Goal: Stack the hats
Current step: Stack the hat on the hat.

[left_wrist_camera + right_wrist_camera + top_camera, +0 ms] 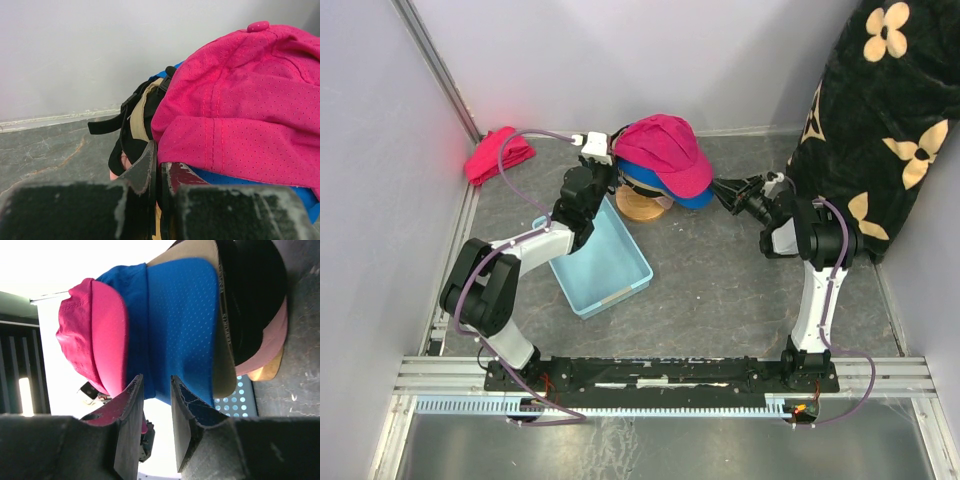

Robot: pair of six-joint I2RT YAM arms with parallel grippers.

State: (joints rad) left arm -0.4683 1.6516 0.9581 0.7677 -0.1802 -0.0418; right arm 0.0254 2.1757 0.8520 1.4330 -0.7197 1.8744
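Observation:
The hats sit in one pile on a round wooden stand (642,207) at the back of the table. A magenta cap (665,150) is on top, with a blue cap (692,198) under it. In the right wrist view the layers show edge-on: magenta (90,330), blue (180,315), tan (223,375), black (255,300), light pink (274,347). My left gripper (613,160) is shut at the pile's back left; its fingertips (150,155) pinch the edge of the magenta cap (235,105). My right gripper (720,186) is open just off the brims, nothing between its fingers (132,395).
A light blue bin (600,265) stands in front of the pile, under the left arm. A red-pink cloth bundle (495,155) lies in the back left corner. A black fabric with cream flowers (890,120) hangs at the right, close behind the right arm. Walls enclose the table.

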